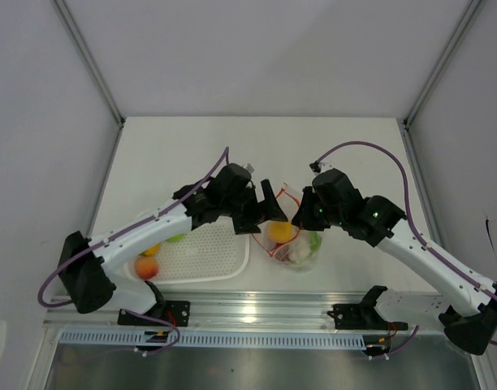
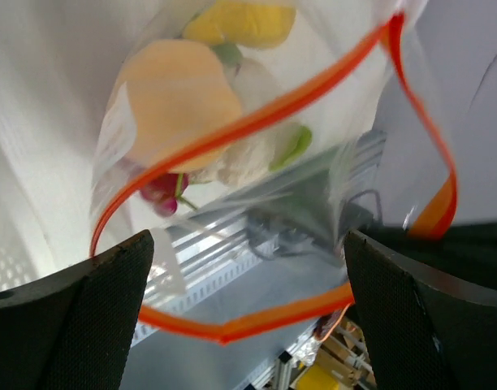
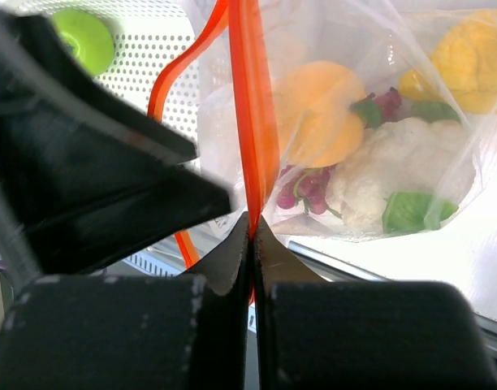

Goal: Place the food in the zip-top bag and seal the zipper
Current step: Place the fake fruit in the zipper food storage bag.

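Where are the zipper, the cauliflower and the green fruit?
zipper (image 3: 252, 122): right wrist view, middle of the orange strip.
cauliflower (image 3: 395, 166): right wrist view, its white bumpy middle.
green fruit (image 3: 84, 36): right wrist view, its round top.

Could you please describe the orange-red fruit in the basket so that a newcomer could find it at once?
Start at the white slotted basket lying left of centre, under the left arm. In its near left corner sits the orange-red fruit. Unlike the yellow fruit and green fruit behind it, which the arm half hides, it lies in plain view.
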You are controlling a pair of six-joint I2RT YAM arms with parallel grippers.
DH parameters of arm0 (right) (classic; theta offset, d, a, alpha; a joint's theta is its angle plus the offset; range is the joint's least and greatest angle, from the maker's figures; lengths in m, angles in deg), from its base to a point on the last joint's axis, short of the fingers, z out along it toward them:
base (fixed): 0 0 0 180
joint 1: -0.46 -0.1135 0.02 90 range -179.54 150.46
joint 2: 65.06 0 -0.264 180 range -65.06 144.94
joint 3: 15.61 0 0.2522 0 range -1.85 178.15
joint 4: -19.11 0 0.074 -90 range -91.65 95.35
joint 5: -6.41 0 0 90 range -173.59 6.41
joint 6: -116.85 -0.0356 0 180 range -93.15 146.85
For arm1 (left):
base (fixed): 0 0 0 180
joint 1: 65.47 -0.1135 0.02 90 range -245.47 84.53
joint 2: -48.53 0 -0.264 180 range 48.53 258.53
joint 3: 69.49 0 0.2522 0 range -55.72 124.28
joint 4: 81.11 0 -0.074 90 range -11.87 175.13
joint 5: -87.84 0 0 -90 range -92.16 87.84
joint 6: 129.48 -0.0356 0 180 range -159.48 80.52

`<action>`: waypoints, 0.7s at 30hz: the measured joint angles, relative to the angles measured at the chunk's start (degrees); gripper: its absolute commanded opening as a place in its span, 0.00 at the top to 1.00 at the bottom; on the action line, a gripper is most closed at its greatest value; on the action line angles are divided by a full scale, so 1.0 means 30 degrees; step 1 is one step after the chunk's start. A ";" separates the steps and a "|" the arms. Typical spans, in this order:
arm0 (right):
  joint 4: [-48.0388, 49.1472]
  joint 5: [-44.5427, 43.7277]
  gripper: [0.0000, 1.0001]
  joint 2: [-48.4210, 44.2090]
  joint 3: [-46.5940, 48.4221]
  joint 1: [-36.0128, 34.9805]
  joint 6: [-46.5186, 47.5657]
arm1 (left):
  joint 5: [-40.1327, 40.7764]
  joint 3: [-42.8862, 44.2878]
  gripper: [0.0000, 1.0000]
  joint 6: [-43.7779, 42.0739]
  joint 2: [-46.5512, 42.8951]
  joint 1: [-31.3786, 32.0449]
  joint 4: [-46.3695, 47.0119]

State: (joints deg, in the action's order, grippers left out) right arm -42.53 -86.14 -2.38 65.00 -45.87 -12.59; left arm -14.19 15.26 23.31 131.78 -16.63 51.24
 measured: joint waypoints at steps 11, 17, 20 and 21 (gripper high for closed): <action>-0.0080 -0.0029 1.00 -0.0160 -0.0087 -0.0022 0.0007 | 0.1231 -0.3526 0.01 -0.4146 -0.9012 0.0051 0.1195; -0.0029 0.0015 1.00 -0.0182 -0.0175 -0.0036 0.0007 | 0.5836 -0.4124 0.00 -0.5297 -1.2976 -0.0860 -0.1479; 0.0015 0.0029 1.00 -0.0117 -0.0175 -0.0044 0.0022 | 0.7817 -0.4430 0.00 -0.5180 -1.2859 -0.3053 -0.3628; 0.0029 0.0029 1.00 -0.0080 -0.0175 -0.0066 0.0036 | 0.8160 -0.4597 0.00 -0.5100 -1.2502 -0.4014 -0.4364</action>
State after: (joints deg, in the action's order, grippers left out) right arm -42.44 -86.05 -2.63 64.48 -46.07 -12.48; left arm 10.29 1.46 8.01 94.27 -28.67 38.15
